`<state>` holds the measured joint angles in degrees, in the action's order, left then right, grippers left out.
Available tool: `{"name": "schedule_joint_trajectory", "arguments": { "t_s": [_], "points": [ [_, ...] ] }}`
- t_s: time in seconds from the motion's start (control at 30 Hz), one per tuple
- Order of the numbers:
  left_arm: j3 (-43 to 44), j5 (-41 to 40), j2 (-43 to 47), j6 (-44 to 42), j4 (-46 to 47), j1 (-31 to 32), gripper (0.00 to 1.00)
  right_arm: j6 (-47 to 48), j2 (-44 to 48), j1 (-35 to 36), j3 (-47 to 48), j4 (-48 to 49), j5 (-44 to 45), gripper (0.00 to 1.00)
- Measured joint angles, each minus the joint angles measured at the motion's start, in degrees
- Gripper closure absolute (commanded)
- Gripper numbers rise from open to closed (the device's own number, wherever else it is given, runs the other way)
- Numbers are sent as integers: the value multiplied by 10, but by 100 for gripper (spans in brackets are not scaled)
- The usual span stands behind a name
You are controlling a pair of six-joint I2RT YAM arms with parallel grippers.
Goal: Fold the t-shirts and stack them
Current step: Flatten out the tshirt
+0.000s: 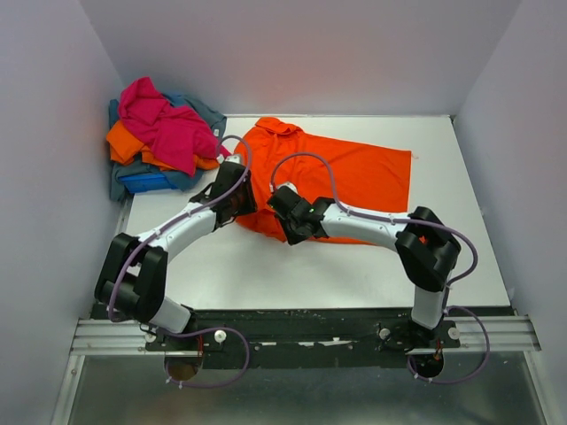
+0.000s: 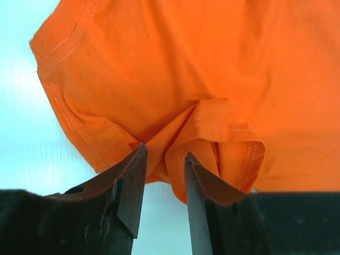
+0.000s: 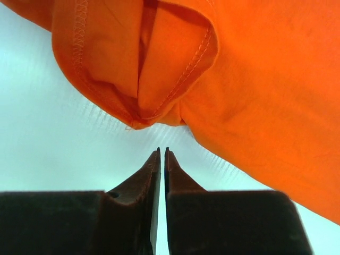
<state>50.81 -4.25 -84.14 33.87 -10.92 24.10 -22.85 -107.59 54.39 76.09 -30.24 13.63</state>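
Observation:
A bright orange t-shirt (image 1: 354, 173) lies spread on the white table (image 1: 266, 274), its collar toward the back left. My left gripper (image 1: 237, 202) is at its left edge. In the left wrist view this gripper (image 2: 165, 151) is open, and a bunched fold of the orange t-shirt (image 2: 212, 79) lies right at its fingertips, not clamped. My right gripper (image 1: 282, 205) is at the shirt's near-left edge. In the right wrist view it (image 3: 162, 150) is shut with nothing in it, just short of a folded hem of the t-shirt (image 3: 175, 58).
A loose pile of t-shirts sits at the back left corner: magenta-pink (image 1: 164, 124) on top, orange (image 1: 124, 142), royal blue (image 1: 146, 181) and grey-blue (image 1: 204, 111) beneath. Pale walls close in the table on three sides. Bare table shows in front of the orange shirt.

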Motion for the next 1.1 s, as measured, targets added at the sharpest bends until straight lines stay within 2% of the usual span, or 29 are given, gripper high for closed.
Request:
{"name": "schedule_joint_trajectory", "arguments": {
  "t_s": [0.27,0.57,1.1],
  "points": [
    [69,-4,-79,-27,-15,8,53,4,35,-2,-21,25,-2,82],
    [89,0,-122,-30,-25,19,48,4,97,-20,-81,55,-2,82],
    [130,-14,-145,-9,-42,53,48,4,133,-39,-126,76,-2,83]
  ]
}}
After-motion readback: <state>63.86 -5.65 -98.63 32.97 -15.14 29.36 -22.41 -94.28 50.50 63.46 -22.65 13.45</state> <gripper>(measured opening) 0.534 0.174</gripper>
